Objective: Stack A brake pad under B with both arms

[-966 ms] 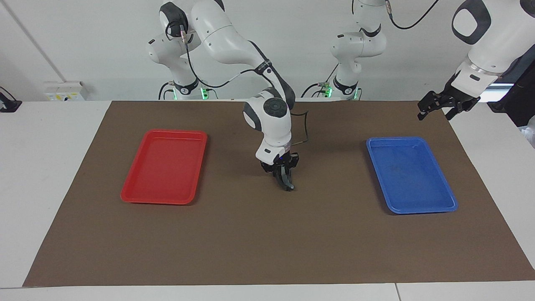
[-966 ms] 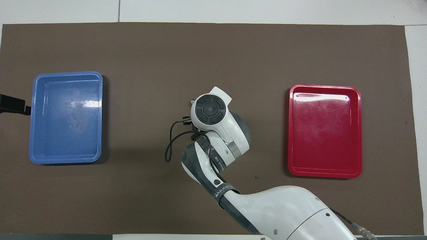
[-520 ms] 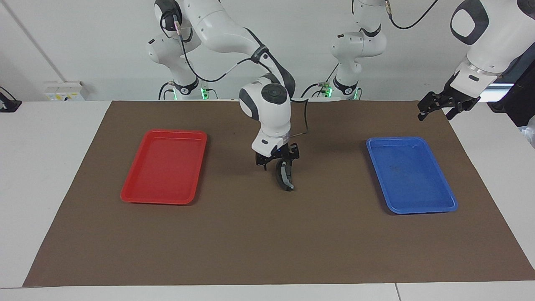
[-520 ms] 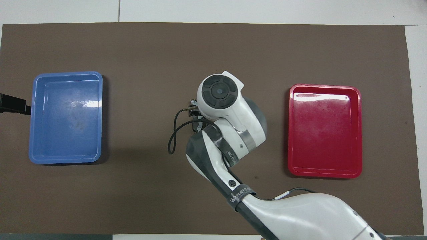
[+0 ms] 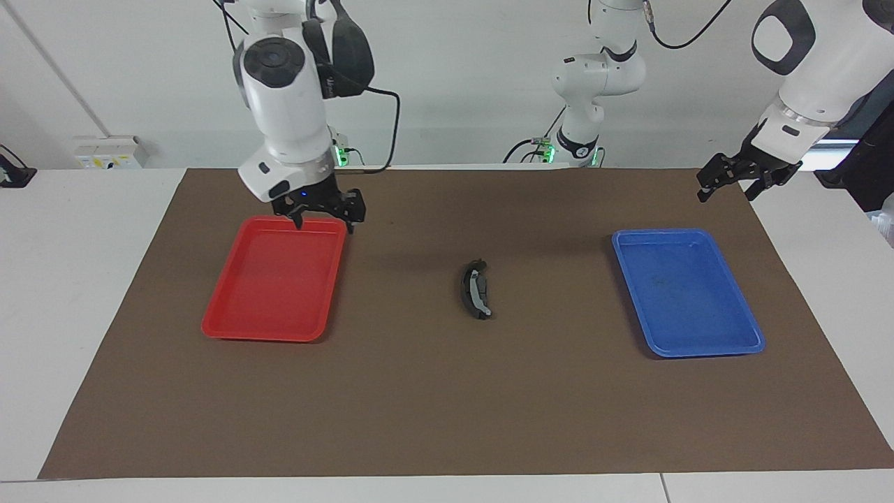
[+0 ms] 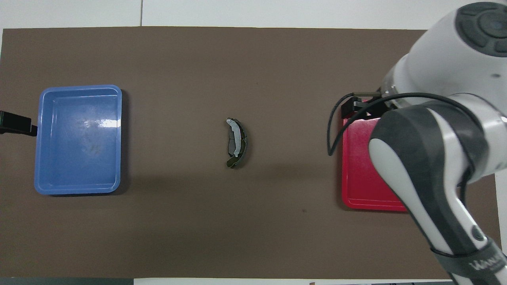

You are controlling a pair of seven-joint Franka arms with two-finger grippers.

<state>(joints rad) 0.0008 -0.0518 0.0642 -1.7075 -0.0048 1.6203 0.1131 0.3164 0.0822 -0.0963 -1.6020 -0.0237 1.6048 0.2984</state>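
B [image 5: 478, 289] [image 6: 235, 137], a black crescent with a light grey strip, lies on the brown mat midway between the two trays. It rests on a darker pad, the A brake pad [image 5: 466, 287] [image 6: 243, 141], whose edge shows beside it. No gripper touches the stack. My right gripper [image 5: 323, 218] hangs open and empty over the red tray's [image 5: 230, 328] [image 6: 356, 200] edge nearest the mat's middle. In the overhead view the right arm covers most of it. My left gripper [image 5: 728, 187] waits open in the air over the mat's corner by the blue tray [image 5: 698, 349] [image 6: 79, 190].
The red tray lies toward the right arm's end and the blue tray toward the left arm's end; nothing shows in either. The brown mat [image 5: 419, 405] covers most of the white table. The right arm [image 6: 427, 158] crosses above the red tray.
My right gripper opened and let go of B on the stack, then rose and swung away to the red tray. The left arm stayed put.
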